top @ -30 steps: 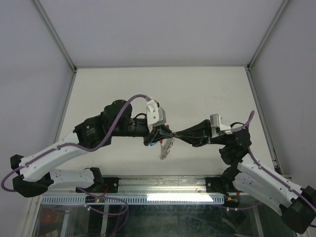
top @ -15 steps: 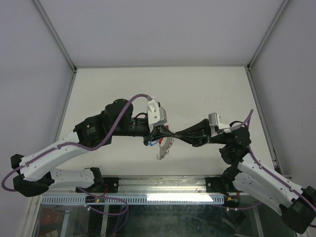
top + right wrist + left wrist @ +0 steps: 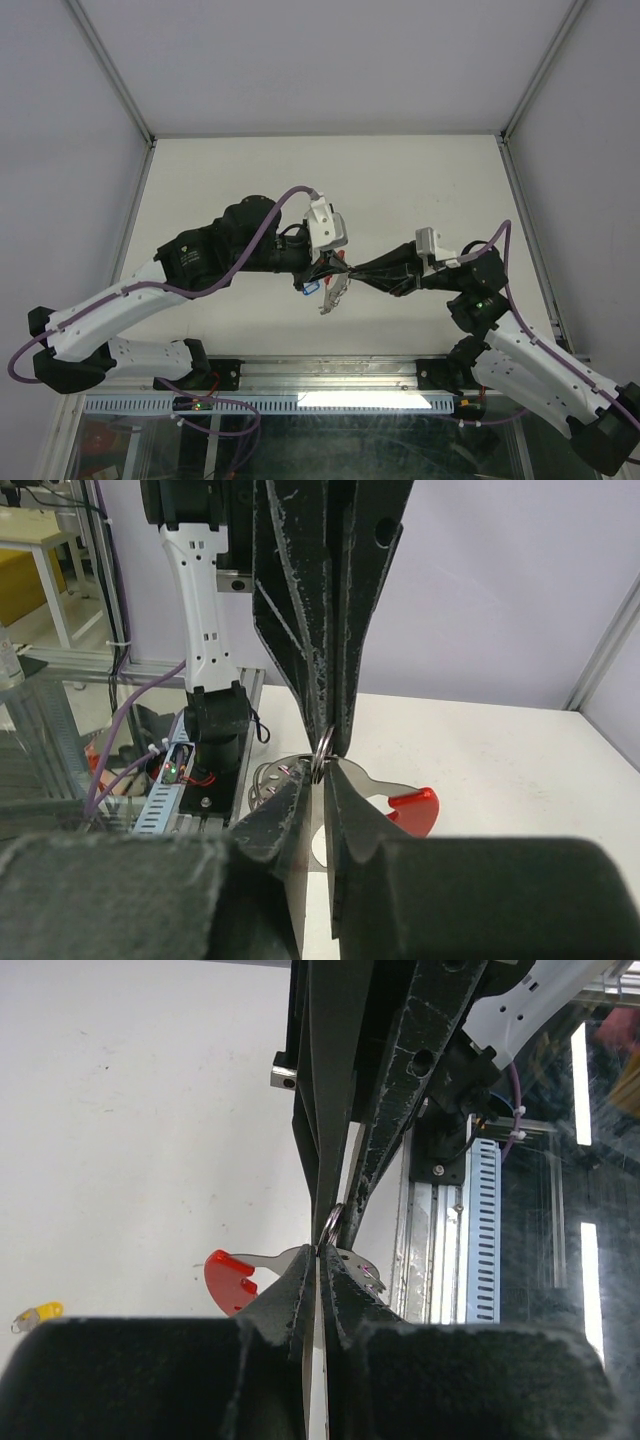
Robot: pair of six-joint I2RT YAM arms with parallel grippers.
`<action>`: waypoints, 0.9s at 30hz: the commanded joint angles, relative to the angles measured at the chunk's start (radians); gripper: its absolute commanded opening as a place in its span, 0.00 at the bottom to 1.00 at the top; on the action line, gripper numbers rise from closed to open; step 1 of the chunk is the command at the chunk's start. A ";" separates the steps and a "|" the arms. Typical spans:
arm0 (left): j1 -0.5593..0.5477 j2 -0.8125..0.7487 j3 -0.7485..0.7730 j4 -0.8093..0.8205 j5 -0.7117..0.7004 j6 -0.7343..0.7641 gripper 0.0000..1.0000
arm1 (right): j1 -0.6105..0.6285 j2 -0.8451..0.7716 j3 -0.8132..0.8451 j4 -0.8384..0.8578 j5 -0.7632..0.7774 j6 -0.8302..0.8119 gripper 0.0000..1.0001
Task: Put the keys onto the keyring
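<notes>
1. Left gripper (image 3: 318, 1257) and right gripper (image 3: 319, 767) meet tip to tip, both pinched onto the keyring (image 3: 228, 1274) (ring right at the tips).
2. Their own bulk hides the contact itself.
3. The yellow key (image 3: 35, 1313) lies well apart from the left gripper; the blue key (image 3: 313, 286) is a small blue patch below it, back from its tips.

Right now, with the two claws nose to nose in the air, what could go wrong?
1. The keyring hangs in mid-air where the left gripper and right gripper meet; a slipping pinch could drop it onto the table.
2. The blue key is tiny beside the fingers, so it may miss the ring or twist loose.
3. The yellow key lies flat on the table and may be hard to pick up.
</notes>
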 commanded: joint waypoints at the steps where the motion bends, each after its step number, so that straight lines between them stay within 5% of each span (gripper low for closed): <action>1: -0.011 0.012 0.044 0.043 -0.030 0.021 0.00 | 0.008 -0.028 0.054 -0.043 0.004 -0.050 0.13; 19: -0.011 0.016 0.048 0.020 -0.018 0.023 0.00 | 0.008 -0.042 0.053 -0.092 0.062 -0.079 0.15; 24: -0.011 0.023 0.047 0.017 -0.010 0.024 0.00 | 0.008 -0.034 0.057 -0.099 0.071 -0.080 0.00; 27: -0.011 0.026 0.050 0.012 -0.008 0.026 0.00 | 0.008 -0.032 0.060 -0.104 0.076 -0.082 0.01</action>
